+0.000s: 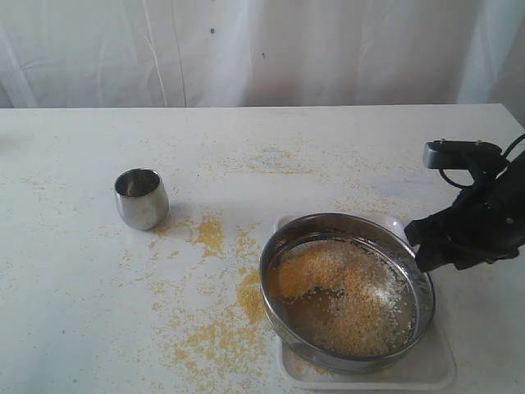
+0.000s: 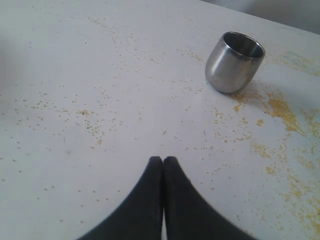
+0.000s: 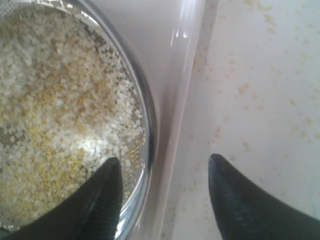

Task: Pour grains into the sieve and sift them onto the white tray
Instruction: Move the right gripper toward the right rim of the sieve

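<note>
The sieve (image 1: 348, 291), a wide steel ring with mesh, rests on the white tray (image 1: 435, 373) at the front right. Grains (image 1: 344, 295), yellow meal mixed with whitish rice, lie inside the sieve. My right gripper (image 1: 422, 246) stands open at the sieve's right rim. In the right wrist view one of its fingers (image 3: 102, 195) is over the grains (image 3: 60, 115) inside the sieve rim (image 3: 145, 125). The other finger is outside, over the table past the tray edge (image 3: 187, 100). My left gripper (image 2: 163, 161) is shut on nothing, above the table short of the steel cup (image 2: 234, 61).
A small shiny steel cup (image 1: 141, 197) stands upright at the left middle of the table. Spilled yellow meal (image 1: 215, 328) is scattered over the table left of the sieve and near the cup. A white curtain hangs behind the table's far edge.
</note>
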`<action>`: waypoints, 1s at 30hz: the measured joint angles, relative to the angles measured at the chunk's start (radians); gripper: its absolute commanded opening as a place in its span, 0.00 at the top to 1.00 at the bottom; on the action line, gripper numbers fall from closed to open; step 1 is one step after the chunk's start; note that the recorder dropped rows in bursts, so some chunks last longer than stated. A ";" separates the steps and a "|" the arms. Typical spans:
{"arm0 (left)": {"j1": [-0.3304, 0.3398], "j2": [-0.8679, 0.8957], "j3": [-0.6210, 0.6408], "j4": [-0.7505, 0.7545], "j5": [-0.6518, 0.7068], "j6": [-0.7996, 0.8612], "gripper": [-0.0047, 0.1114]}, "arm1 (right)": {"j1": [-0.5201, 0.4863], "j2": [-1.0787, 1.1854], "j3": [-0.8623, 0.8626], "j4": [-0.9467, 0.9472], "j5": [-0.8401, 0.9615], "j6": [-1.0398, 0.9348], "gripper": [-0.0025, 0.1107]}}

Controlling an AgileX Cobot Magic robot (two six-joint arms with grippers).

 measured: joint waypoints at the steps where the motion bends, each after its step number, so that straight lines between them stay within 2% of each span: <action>1: 0.000 0.000 0.000 0.000 0.000 0.000 0.96 | 0.000 0.002 0.000 0.008 -0.012 0.000 0.54; 8: 0.000 0.000 0.000 0.000 0.000 0.000 0.96 | 0.000 0.055 0.000 0.048 -0.033 0.000 0.54; 13: 0.000 0.000 0.000 0.000 0.000 0.000 0.96 | 0.000 0.088 0.000 0.079 -0.035 0.000 0.60; 23: 0.000 0.000 0.000 0.000 0.000 0.000 0.96 | 0.000 0.144 0.000 0.097 -0.037 -0.002 0.62; 26: 0.000 0.000 0.000 0.000 0.000 0.000 0.96 | 0.000 0.163 0.000 0.099 -0.037 -0.002 0.70; 30: 0.000 0.000 0.000 0.000 0.000 0.000 0.96 | 0.000 0.172 0.000 0.099 -0.039 -0.002 0.87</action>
